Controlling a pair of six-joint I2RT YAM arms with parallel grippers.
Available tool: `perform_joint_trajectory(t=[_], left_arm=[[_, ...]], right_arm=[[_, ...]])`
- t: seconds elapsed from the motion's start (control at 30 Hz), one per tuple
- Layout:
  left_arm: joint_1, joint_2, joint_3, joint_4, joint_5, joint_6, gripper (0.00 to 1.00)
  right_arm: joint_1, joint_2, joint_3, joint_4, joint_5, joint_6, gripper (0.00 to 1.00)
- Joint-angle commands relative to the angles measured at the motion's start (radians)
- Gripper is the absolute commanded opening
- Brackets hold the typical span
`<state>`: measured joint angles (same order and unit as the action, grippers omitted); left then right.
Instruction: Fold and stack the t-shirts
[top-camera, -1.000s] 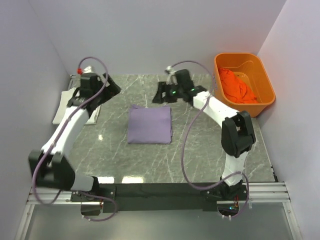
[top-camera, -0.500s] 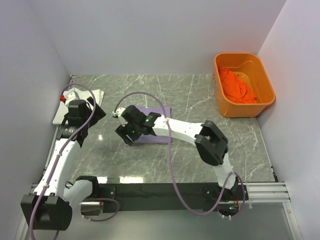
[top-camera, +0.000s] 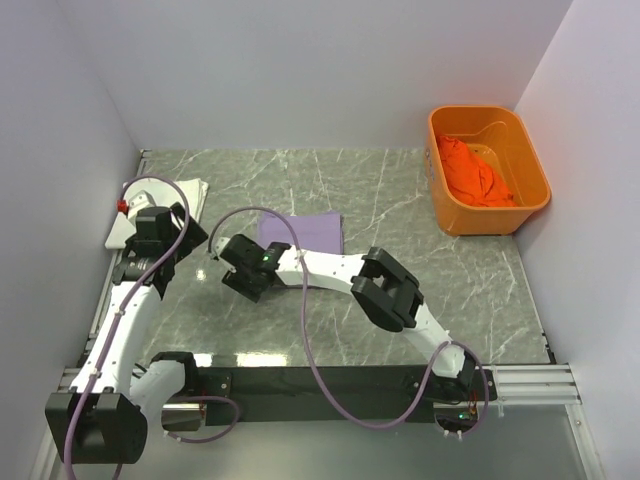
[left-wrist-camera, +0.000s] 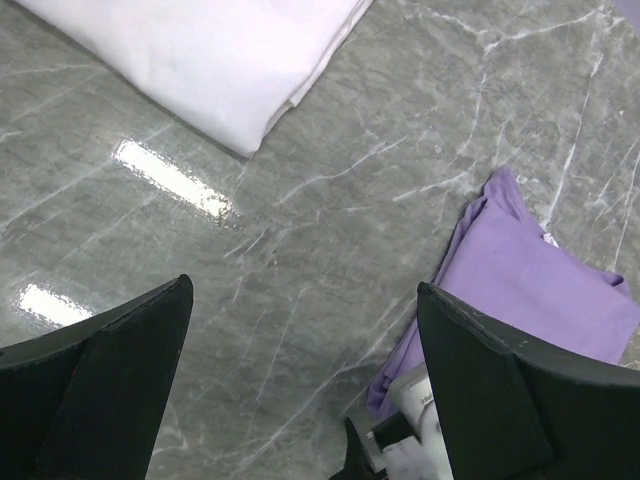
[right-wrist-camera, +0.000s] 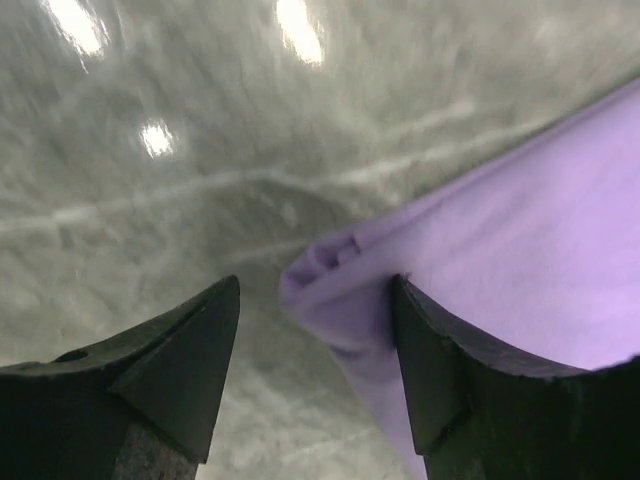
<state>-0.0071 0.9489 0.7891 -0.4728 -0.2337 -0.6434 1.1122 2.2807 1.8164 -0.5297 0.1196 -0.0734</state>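
The lavender-purple t-shirt (top-camera: 305, 230) lies folded in a square at mid-table. My right gripper (top-camera: 243, 278) is low at its near-left corner and open. In the right wrist view that bunched corner (right-wrist-camera: 330, 275) sits between the jaws, with the right finger against the cloth. The white t-shirt (top-camera: 170, 195) lies folded at the far left edge. My left gripper (top-camera: 172, 245) hovers open and empty between the white t-shirt (left-wrist-camera: 200, 60) and the purple one (left-wrist-camera: 530, 280). The orange t-shirt (top-camera: 470, 170) lies crumpled in the tub.
An orange plastic tub (top-camera: 532, 195) stands at the back right corner. White walls close in the table on the left, back and right. My right arm's elbow (top-camera: 388, 290) reaches across the table's middle.
My right gripper swept from the table's back down to the purple shirt's near-left corner. My left arm drew back from the white shirt toward the near side, jaws wide.
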Motion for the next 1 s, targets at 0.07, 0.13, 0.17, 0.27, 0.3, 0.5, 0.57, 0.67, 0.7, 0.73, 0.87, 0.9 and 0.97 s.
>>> perform_joint_trajectory(t=[0.07,0.13,0.17,0.27,0.3,0.5,0.57,0.67,0.7,0.73,0.87,0.9,0.97], left_arm=[[0.006,0.011,0.004,0.01,0.005,-0.01,1.0],[0.006,0.013,-0.001,0.013,0.008,-0.012,1.0],[0.006,0.013,-0.001,0.016,0.01,-0.013,0.99],[0.006,0.024,-0.005,0.023,0.023,-0.013,1.0],[0.006,0.031,-0.008,0.032,0.031,-0.013,0.99],[0.006,0.063,-0.019,0.054,0.069,-0.025,1.0],[0.006,0.073,-0.024,0.069,0.114,-0.033,0.99],[0.006,0.094,-0.042,0.1,0.168,-0.062,0.99],[0.006,0.106,-0.057,0.111,0.216,-0.074,0.99],[0.006,0.114,-0.065,0.135,0.237,-0.096,0.99],[0.006,0.178,-0.097,0.221,0.397,-0.171,1.0],[0.006,0.209,-0.108,0.271,0.446,-0.209,0.99],[-0.004,0.24,-0.123,0.333,0.491,-0.246,0.99]], right_arm=[[0.034,0.071,0.052,-0.024,0.155,-0.034,0.64],[0.032,0.085,0.049,-0.029,0.179,-0.028,0.55],[0.031,0.083,0.041,-0.024,0.184,-0.029,0.51],[0.02,0.054,0.009,0.002,0.18,-0.019,0.33],[0.008,0.033,-0.009,0.008,0.176,-0.011,0.29],[-0.043,-0.111,-0.156,0.111,0.108,0.03,0.0],[-0.066,-0.156,-0.189,0.146,0.062,0.044,0.0],[-0.101,-0.23,-0.229,0.184,0.002,0.072,0.0],[-0.11,-0.272,-0.267,0.203,-0.018,0.111,0.0],[-0.118,-0.291,-0.284,0.22,-0.038,0.122,0.0],[-0.163,-0.36,-0.35,0.299,-0.115,0.172,0.0],[-0.176,-0.372,-0.362,0.312,-0.161,0.185,0.0],[-0.181,-0.374,-0.371,0.319,-0.182,0.195,0.0]])
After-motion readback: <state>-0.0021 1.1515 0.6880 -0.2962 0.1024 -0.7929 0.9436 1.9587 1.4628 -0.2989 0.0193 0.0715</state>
